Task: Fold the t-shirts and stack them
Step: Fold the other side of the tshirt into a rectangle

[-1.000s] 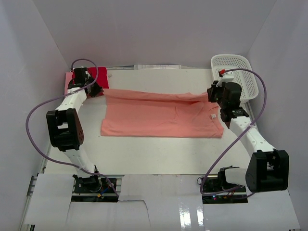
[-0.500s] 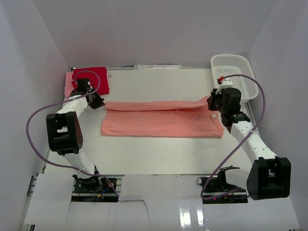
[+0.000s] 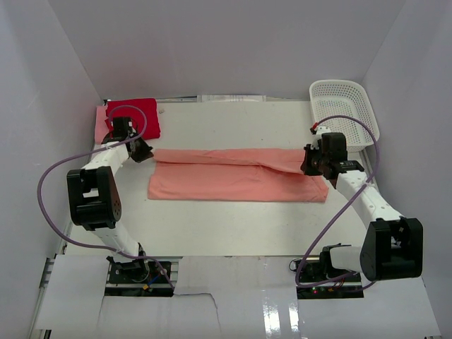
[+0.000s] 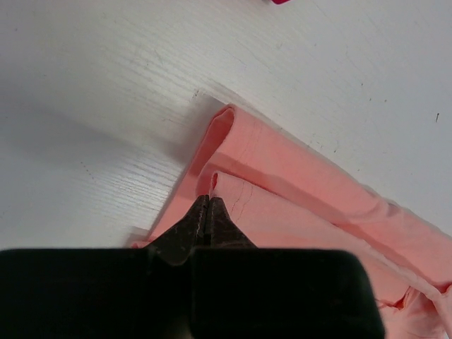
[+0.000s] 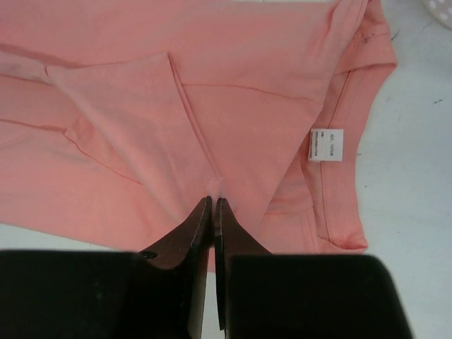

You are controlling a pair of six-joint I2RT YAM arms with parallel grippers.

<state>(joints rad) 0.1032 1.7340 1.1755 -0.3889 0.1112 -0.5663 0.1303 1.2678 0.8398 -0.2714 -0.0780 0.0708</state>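
Salmon t-shirt [image 3: 233,180]: is lying spread across the middle of the table [image 3: 226,233], long side running left to right. Its far edge is lying doubled over onto the body as a narrow band that spans from one gripper to the other.
Left gripper [image 3: 141,152]: is pinching the left end of the folded band. In the left wrist view the fingertips [image 4: 208,201] are pressing fully together, with a looped edge of the salmon t-shirt [image 4: 296,191] coming out between them. The loop is standing slightly off the table surface.
Right gripper [image 3: 308,162]: is sitting over the right end of the band, near the collar. In the right wrist view the jaws are standing closed, and a small pucker of the salmon t-shirt [image 5: 141,106] is bunching right at the tips [image 5: 213,201].
Neck label [image 5: 325,145]: is showing white inside the collar, just right of the right gripper's tips.
Red t-shirt [image 3: 134,115]: is resting folded at the far left corner of the table, just beyond the left gripper.
Pale pink t-shirt [image 3: 99,131]: is lying beneath the red t-shirt, only its left margin showing.
Basket [image 3: 346,106]: is sitting at the far right corner, white mesh, apart from the salmon t-shirt.
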